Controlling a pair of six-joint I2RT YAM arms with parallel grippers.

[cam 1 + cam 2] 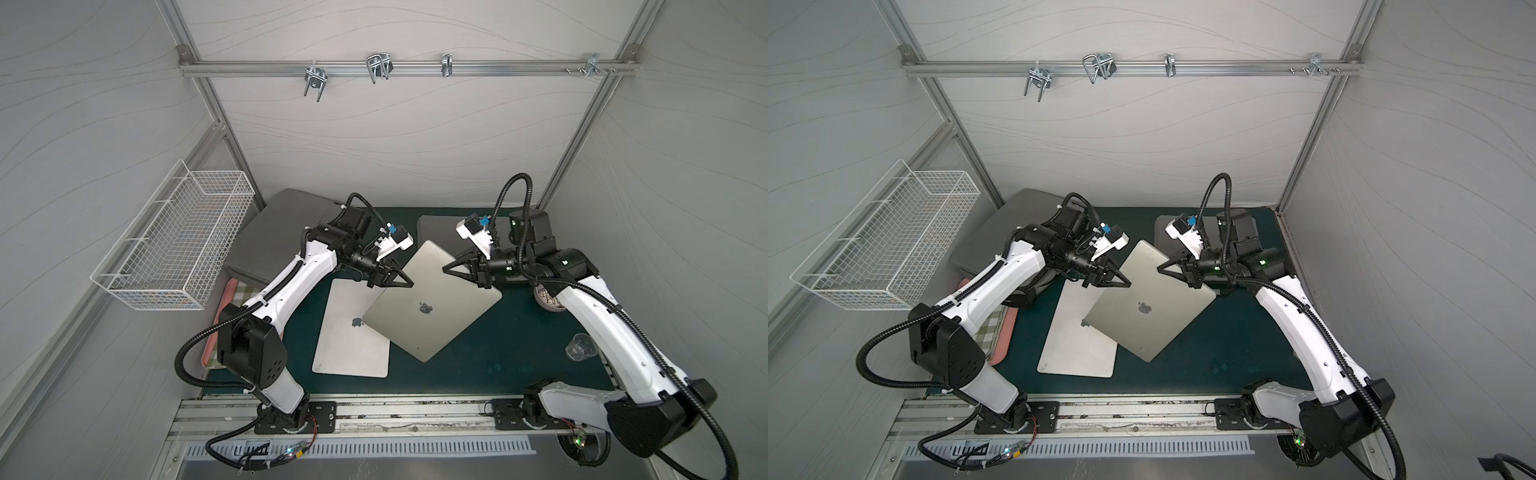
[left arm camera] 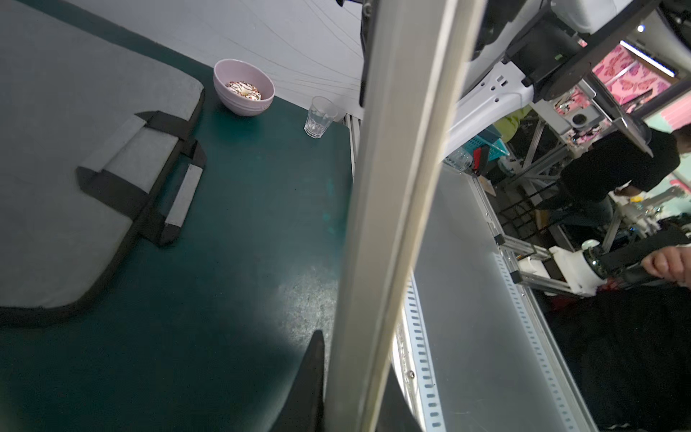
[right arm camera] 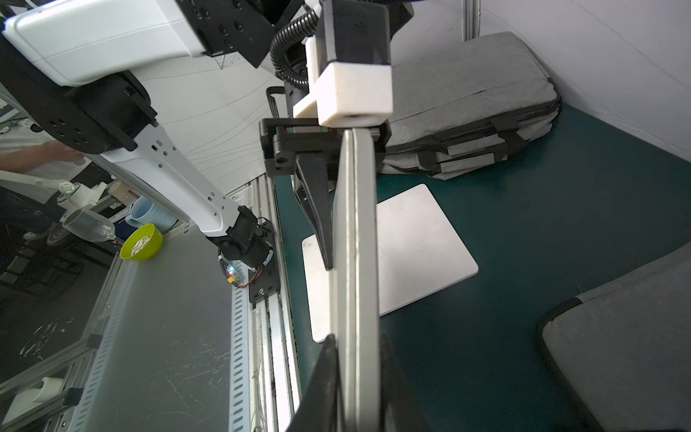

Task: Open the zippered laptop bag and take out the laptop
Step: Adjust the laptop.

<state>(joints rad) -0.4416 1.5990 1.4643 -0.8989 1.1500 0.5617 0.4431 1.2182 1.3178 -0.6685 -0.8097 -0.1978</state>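
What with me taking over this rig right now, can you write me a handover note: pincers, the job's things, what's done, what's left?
Left pincer: shut on the silver closed laptop, beside its far corner.
Right pincer: shut on the same laptop, across that corner.
Things: that laptop is held off the dark green mat, overlapping a paler silver laptop lying flat. One grey fabric laptop bag lies in the far corner on the left arm's side; a second grey bag lies under the right arm.
Done: a laptop is out of its bag.
Left: probably lower it onto bare mat and release.
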